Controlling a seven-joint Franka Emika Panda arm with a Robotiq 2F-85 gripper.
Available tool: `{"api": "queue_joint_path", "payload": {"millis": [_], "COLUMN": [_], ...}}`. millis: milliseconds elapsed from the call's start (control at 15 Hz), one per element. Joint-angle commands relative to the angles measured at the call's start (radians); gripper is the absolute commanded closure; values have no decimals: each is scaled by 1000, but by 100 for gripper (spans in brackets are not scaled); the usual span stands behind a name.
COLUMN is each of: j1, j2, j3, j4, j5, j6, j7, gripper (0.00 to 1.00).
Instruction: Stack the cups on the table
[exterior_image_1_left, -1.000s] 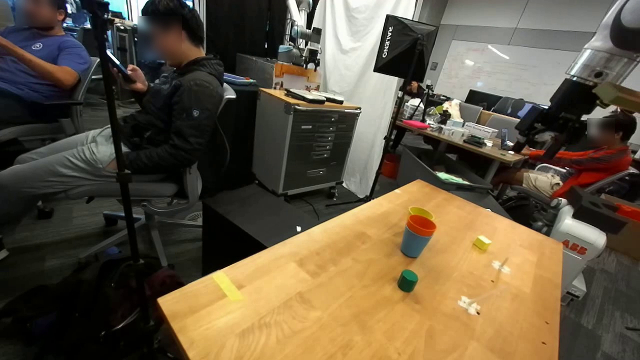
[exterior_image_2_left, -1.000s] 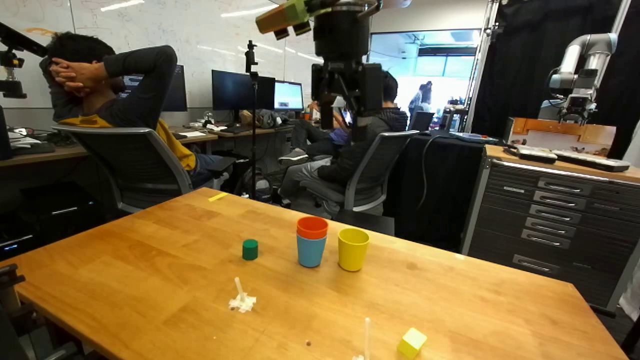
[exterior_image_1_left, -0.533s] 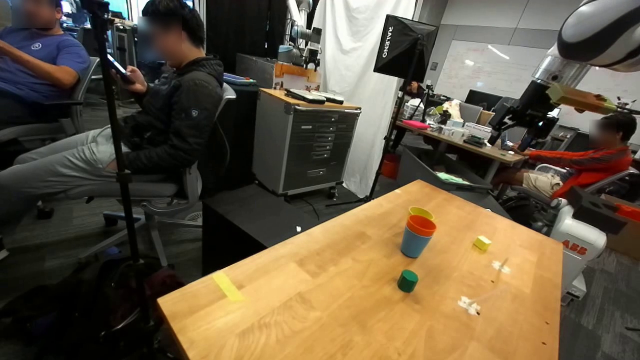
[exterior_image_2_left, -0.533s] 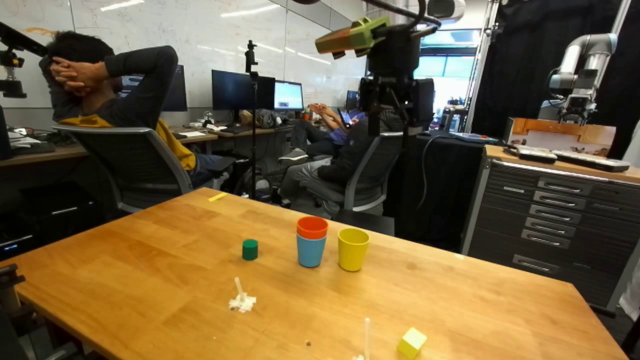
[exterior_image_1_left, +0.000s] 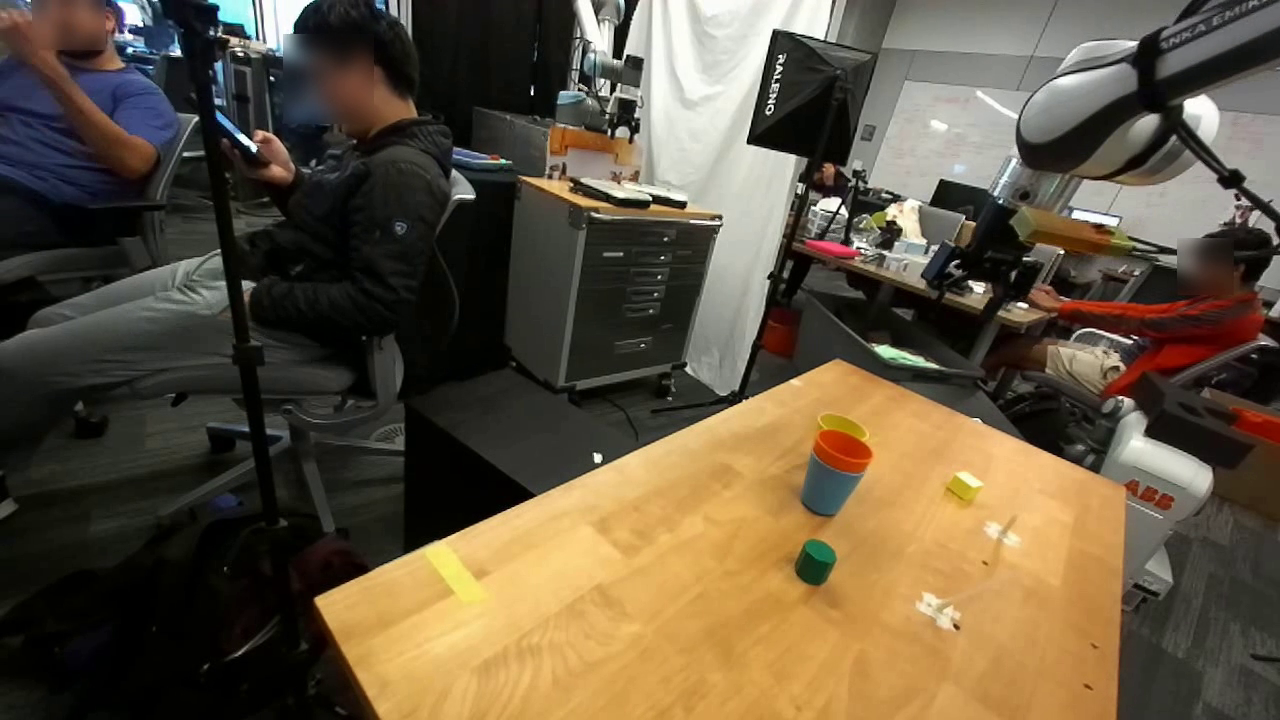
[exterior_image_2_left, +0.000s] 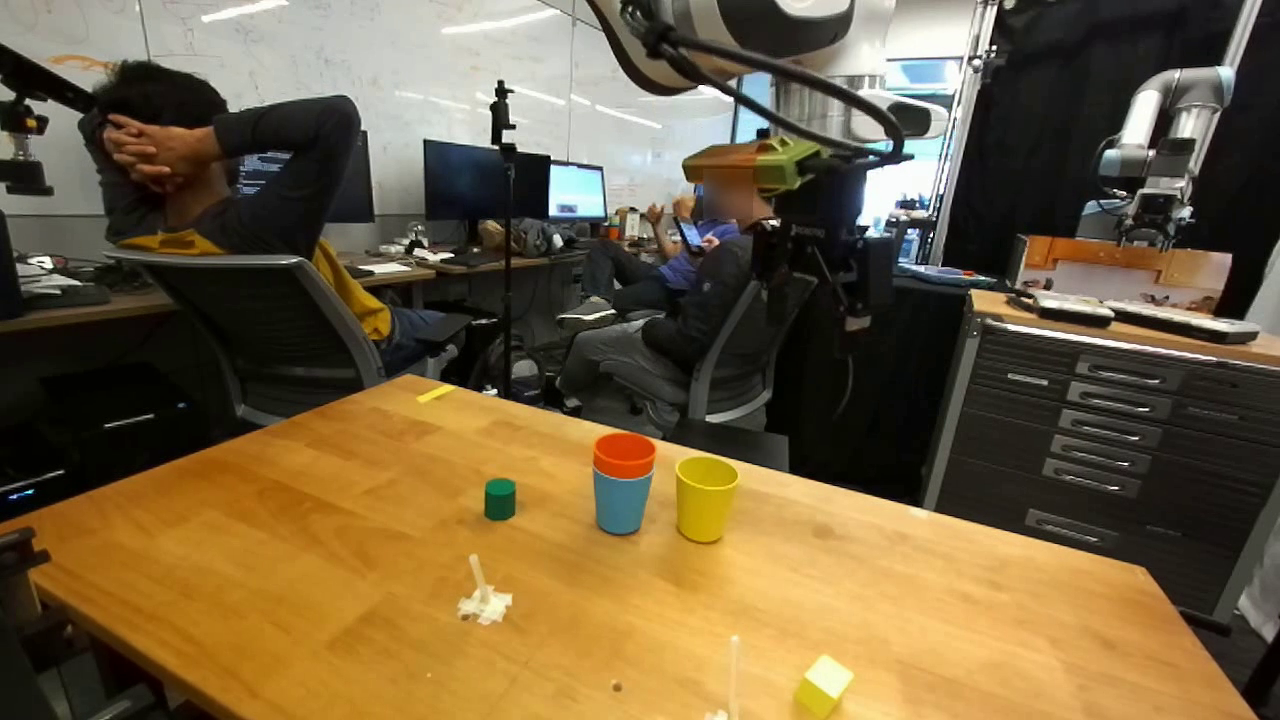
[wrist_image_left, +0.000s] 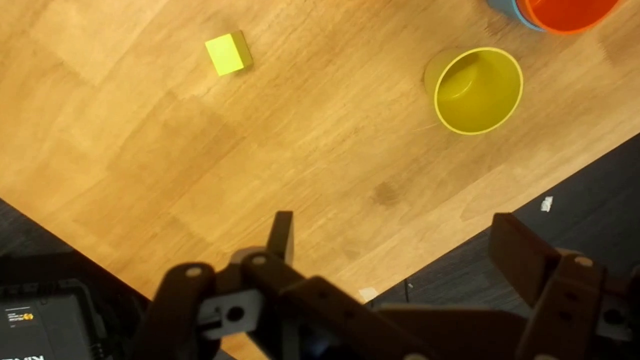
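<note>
Wrist view: tool (wrist_image_left: 392, 225) spread wide, empty; yellow cup (wrist_image_left: 475, 92), orange cup (wrist_image_left: 570, 12), blue cup (wrist_image_left: 509, 8): axes vertical, mouths up.

Counter (exterior_image_1_left: 620, 610) was bright and fairly evenly lit, warm in tone; shadows beside the cups (exterior_image_2_left: 620, 505) fell faint and soft-edged. In an exterior view the window (exterior_image_2_left: 918, 160) burned nearly white. Pale streaks of glare crossed the whiteboard (exterior_image_2_left: 350, 60). Black drape (exterior_image_2_left: 1050, 70) swallowed detail; floor (exterior_image_1_left: 90, 480) lay dim. In the wrist view the pincer (wrist_image_left: 392, 220) loomed dark and out of focus, and a thin glint curved inside the yellow cup (wrist_image_left: 478, 91). Some faces (exterior_image_1_left: 325, 80) were blurred over.
</note>
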Motion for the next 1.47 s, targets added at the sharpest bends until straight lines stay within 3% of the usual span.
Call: {"api": "queue_joint_path", "payload": {"millis": [0, 800, 1400], "j1": [-16, 27, 37], "j2": [110, 272, 415], "j3": [24, 50, 42], "j4": [133, 168, 288], "j5": [14, -29, -57], "j6": [-47, -23, -62], "j7": [-12, -45, -40], "gripper": [0, 0, 0]}}
